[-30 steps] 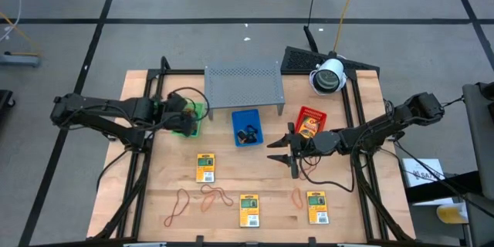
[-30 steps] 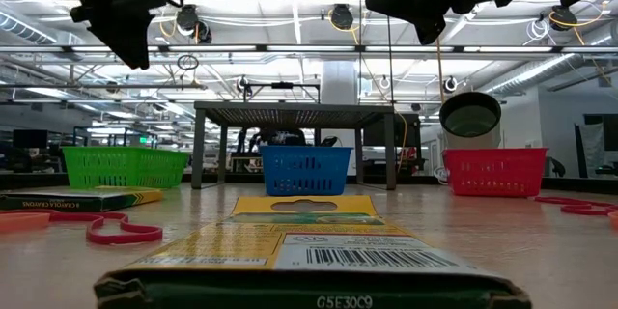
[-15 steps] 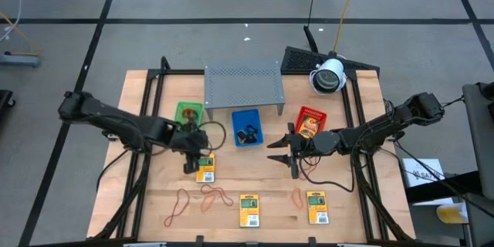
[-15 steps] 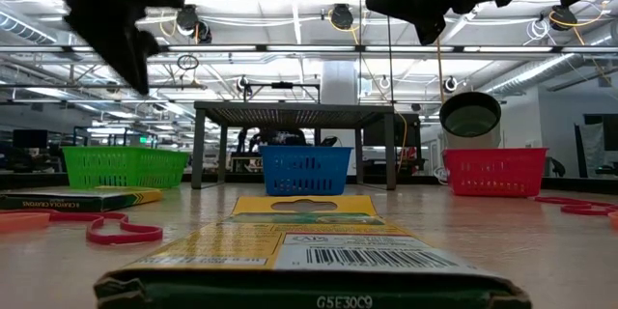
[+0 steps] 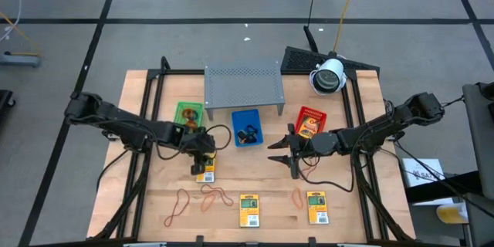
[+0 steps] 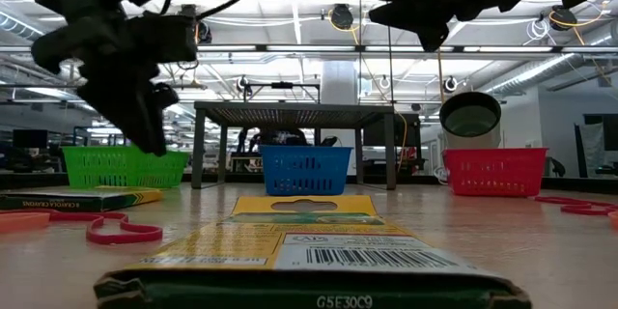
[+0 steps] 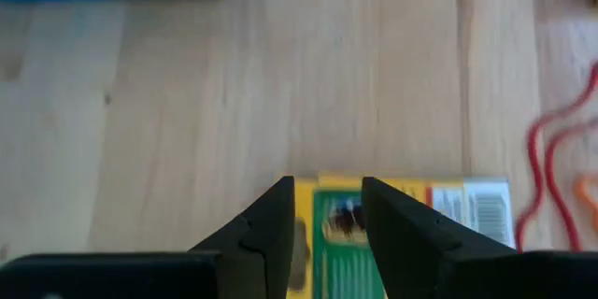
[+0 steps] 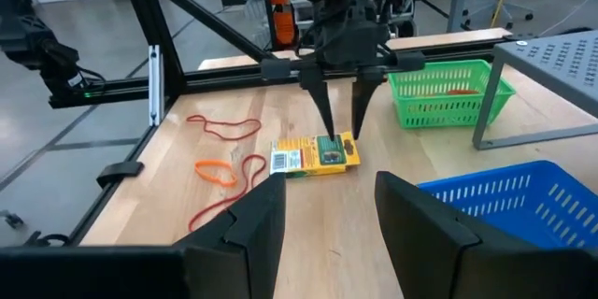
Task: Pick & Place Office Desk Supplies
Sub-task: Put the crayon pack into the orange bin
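Three yellow packets lie flat on the wooden table: one at mid-left (image 5: 205, 171), two near the front edge (image 5: 248, 210) (image 5: 317, 207). Orange-red rubber bands (image 5: 199, 199) (image 5: 297, 196) lie between them. My left gripper (image 5: 198, 167) points steeply down over the mid-left packet (image 7: 411, 210). It is open, and its fingers (image 8: 329, 121) stand a little above the packet's green end (image 8: 329, 152). My right gripper (image 5: 282, 154) hangs open and level over the table's middle, clear of everything.
At the back stand a green tray (image 5: 187, 113), a blue tray (image 5: 247, 127) with dark clips, a red tray (image 5: 311, 121) and a grey perforated shelf (image 5: 243, 85). A white round device (image 5: 328, 76) sits at the far right. Bare wood lies between the packets.
My left gripper has left the green tray, swung toward the near edge and the table's middle, and come down over the mid-left yellow packet. It still points steeply down, as before. The right arm has kept still.
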Available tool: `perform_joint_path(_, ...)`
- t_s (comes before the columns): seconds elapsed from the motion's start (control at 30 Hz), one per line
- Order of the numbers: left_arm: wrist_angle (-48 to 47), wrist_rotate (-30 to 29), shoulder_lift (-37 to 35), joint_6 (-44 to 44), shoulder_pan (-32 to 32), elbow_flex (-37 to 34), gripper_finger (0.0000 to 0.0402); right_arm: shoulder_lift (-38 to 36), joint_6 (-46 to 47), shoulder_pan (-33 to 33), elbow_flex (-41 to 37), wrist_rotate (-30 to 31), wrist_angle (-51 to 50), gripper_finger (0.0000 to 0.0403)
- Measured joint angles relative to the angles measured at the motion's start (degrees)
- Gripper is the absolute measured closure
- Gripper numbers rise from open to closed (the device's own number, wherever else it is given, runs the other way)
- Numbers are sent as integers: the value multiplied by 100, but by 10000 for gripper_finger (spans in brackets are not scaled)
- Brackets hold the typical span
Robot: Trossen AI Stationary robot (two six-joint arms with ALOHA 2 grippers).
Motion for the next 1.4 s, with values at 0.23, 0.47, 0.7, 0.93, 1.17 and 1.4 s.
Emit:
perform_joint_path(0.23,5,-10,-3,250,199,-33,270,0,0,0,0,2,-39,248)
perform_joint_path(0.47,49,-4,-2,343,257,-88,270,2,0,0,0,4,-87,248)
perform_joint_path(0.7,28,-85,-2,306,268,-244,270,0,0,0,-2,4,-87,248)
perform_joint_path(0.93,60,-98,-2,195,268,-350,270,0,0,0,-2,4,-87,248)
perform_joint_path(1.17,58,0,-2,64,268,-385,270,0,0,1,-2,4,-88,248)
perform_joint_path(1.4,44,70,-2,29,268,-385,270,1,0,0,-2,5,-87,248)
